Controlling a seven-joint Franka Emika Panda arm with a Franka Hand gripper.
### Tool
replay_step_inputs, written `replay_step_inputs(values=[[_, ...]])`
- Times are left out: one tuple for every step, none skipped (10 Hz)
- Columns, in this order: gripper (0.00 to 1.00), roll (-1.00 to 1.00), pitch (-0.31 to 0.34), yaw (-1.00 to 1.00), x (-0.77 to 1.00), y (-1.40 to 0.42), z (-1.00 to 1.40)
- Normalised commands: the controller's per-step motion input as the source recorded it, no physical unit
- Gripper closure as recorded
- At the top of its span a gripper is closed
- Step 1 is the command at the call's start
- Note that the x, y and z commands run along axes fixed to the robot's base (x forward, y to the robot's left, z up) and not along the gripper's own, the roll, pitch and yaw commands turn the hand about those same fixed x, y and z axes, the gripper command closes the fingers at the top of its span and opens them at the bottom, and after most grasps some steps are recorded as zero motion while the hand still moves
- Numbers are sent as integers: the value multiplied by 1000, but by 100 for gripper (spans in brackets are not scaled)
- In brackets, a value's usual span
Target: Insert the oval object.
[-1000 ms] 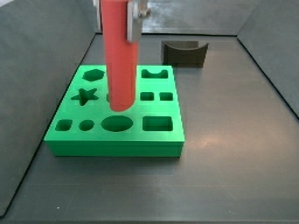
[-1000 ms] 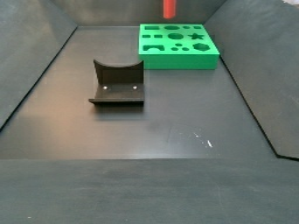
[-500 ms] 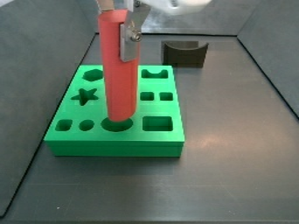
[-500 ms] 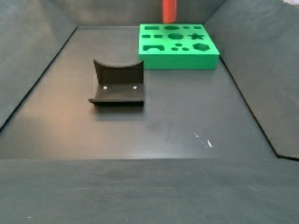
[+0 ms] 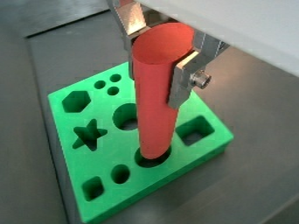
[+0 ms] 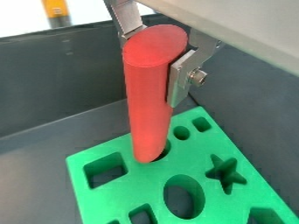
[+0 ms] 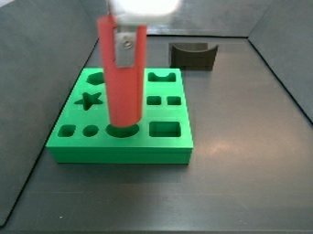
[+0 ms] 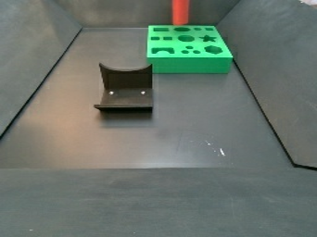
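The oval object is a long smooth red rod [image 7: 121, 87], standing upright with its lower end just above the oval hole of the green block [image 7: 153, 151]. My gripper [image 5: 162, 54] is shut on the rod's upper part, with the silver fingers [image 5: 184, 77] on either side. Both wrist views show the rod [image 5: 156, 96] [image 6: 149, 96] just above the hole of the block [image 5: 216, 140] [image 6: 268, 206]. In a side view only the rod's lower part [image 8: 179, 11] shows above the block [image 8: 205, 63].
The green block has several other shaped holes, among them a star [image 7: 88, 101] and squares [image 7: 166, 128]. A dark grey block with a curved notch [image 7: 193, 56] [image 8: 124, 88] lies on the dark floor. Grey walls [image 7: 37, 55] enclose the bin.
The rod has moved down towards the oval hole; a second ago its lower end hung higher above the block. The gripper has come lower with it.
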Motion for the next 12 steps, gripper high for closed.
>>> replay_step_inputs(values=[[100,0,-54,-920,-220,0,-77],[100,0,-61,-909,-229,0,-94],[100,84,0,-860,-109,-77,-31],[100,103,0,-726,-160,-66,-114],[100,69,0,-717,-131,-120,-151],[100,16,0,-669,-11,-51,-83],[100,7,0,-520,0,0,-100],[100,4,-7,-246,20,0,-140],[100,13,-30,-80,43,0,-174],[100,0,-86,-3,0,0,-220],[100,-6,-67,0,0,0,-189],[100,-49,-6,-29,74,-6,-117]])
